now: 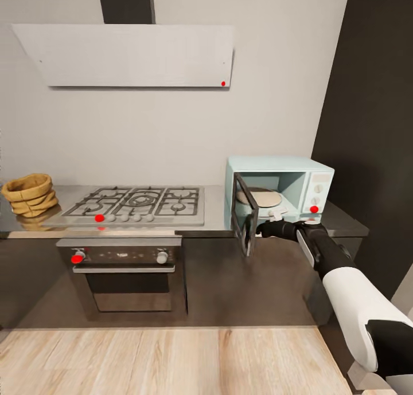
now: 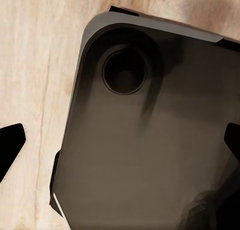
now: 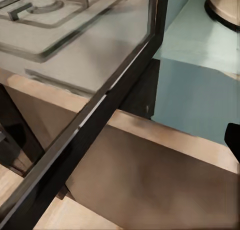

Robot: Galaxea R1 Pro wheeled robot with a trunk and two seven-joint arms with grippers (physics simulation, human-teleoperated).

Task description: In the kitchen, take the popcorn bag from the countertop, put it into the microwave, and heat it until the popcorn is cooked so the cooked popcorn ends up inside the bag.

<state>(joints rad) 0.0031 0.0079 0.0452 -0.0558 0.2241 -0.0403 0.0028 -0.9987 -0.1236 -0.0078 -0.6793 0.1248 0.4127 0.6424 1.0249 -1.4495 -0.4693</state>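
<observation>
The microwave (image 1: 279, 191) sits on the countertop (image 1: 215, 220) to the right of the gas hob (image 1: 137, 204), close to the dark wall panel (image 1: 367, 125). Its door (image 1: 245, 222) hangs open, swung out toward the robot past the counter's front edge, and a pale round turntable (image 1: 261, 198) lies inside the cavity. The popcorn bag (image 1: 28, 195) stands far from the microwave, on the countertop at the other side of the hob, upright with its rolled rim on top. The right gripper (image 1: 268, 229) reaches from the robot's right arm to just beside the lower edge of the open door, below the microwave's front; whether its fingers are apart or pressed together cannot be told from the pictures. In the right wrist view the door's dark frame (image 3: 85, 140) runs diagonally across, with the hob (image 3: 55, 20) seen through its glass and the microwave's pale-blue floor (image 3: 200, 45) beyond it. The left wrist view looks down on the robot's grey base (image 2: 145, 140) over the wooden floor (image 2: 35, 65), with the dark fingertips (image 2: 10, 147) set well apart at either side. The oven (image 1: 123, 274) sits under the hob, left of the microwave, and the range hood (image 1: 129, 54) hangs on the wall above.
</observation>
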